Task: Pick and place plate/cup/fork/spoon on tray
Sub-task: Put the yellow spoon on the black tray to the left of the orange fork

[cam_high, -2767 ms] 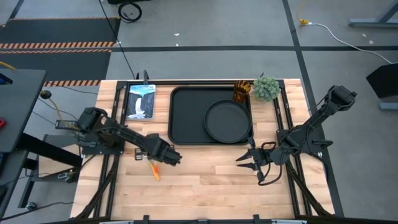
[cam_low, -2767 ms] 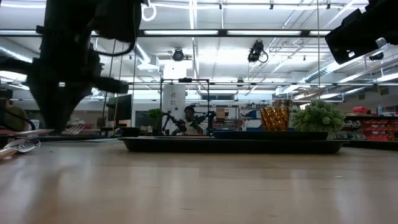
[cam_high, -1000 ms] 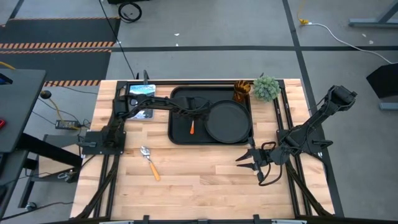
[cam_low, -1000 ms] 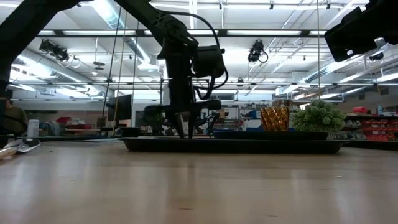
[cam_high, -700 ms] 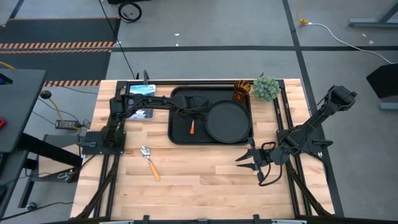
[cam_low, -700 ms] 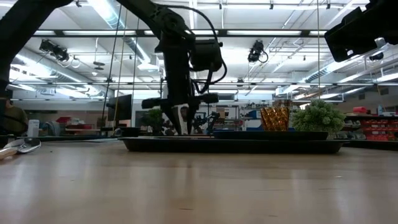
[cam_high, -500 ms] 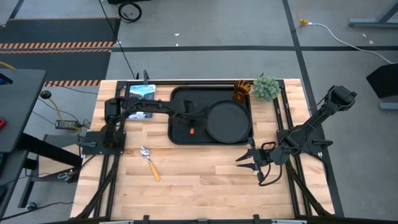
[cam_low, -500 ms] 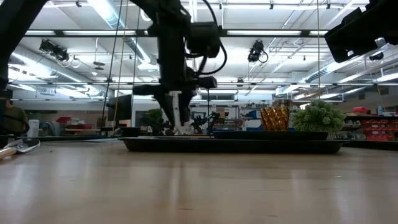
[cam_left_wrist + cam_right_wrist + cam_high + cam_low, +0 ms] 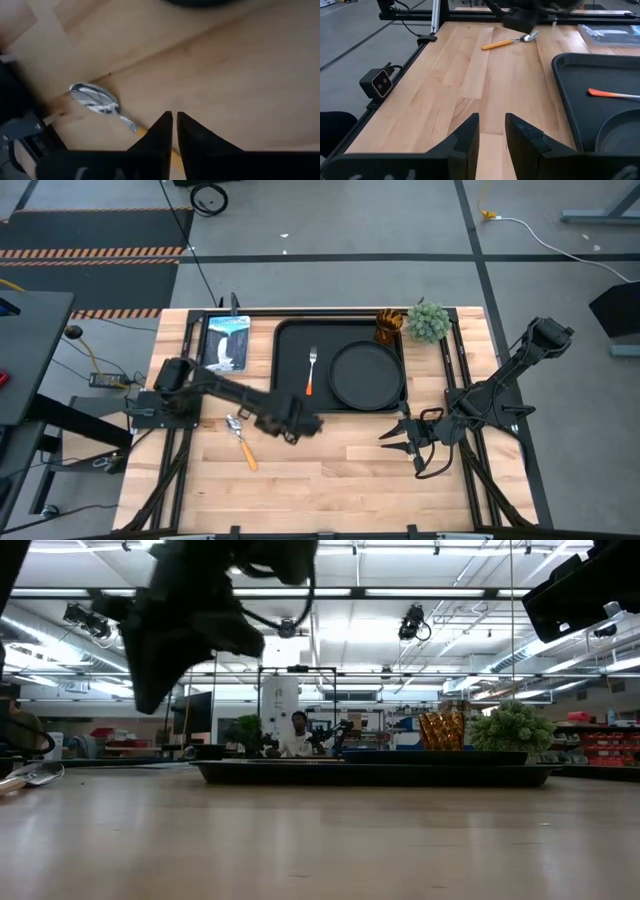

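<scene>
The black tray [image 9: 290, 385] lies at the table's far middle. The round black plate [image 9: 365, 375] lies flat in its right half. The fork [image 9: 311, 370] lies flat in the tray's left part, tines toward the far edge. The amber cup [image 9: 388, 328] stands at the tray's far right corner. The spoon [image 9: 240, 438] lies on the table in front of the tray's left corner. My left gripper [image 9: 308, 426] hovers shut and empty to the right of the spoon [image 9: 95, 98]. My right gripper [image 9: 392, 436] waits open and empty in front of the tray's right corner.
A fuzzy green potted plant [image 9: 428, 320] stands right of the cup. A flat picture card [image 9: 225, 342] lies left of the tray. Bare wood runs along the near half of the table [image 9: 340, 480]. A person [image 9: 297, 735] shows far off in the room.
My left gripper has let go of the fork, which now lies flat in the tray. It has risen from the tray and swung toward the table's near edge, to above the wood beside the spoon.
</scene>
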### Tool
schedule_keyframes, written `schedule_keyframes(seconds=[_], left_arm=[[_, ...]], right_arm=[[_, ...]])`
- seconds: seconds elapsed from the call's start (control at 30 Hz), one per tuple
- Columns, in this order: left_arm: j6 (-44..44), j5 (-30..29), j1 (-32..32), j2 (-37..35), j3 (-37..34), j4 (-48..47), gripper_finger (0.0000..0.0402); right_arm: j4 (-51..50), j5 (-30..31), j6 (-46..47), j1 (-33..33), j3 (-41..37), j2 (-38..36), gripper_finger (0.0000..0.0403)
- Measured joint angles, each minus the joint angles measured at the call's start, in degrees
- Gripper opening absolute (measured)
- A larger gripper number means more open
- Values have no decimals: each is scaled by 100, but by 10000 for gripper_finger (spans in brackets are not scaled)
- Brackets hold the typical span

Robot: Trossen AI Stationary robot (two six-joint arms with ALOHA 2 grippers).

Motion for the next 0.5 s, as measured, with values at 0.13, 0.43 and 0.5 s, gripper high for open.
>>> schedule_keyframes(seconds=[0.13,0.43,0.5], left_arm=[[-331,-157,-505,-22,-2,-173,14],[-1713,147,-1362,-593,-1283,64,5],[-2253,385,-1551,-941,-1904,628,5]], right_arm=[[27,1,-28,-2,0,0,100],[78,1,-19,-7,0,0,100],[92,1,10,-7,0,0,100]])
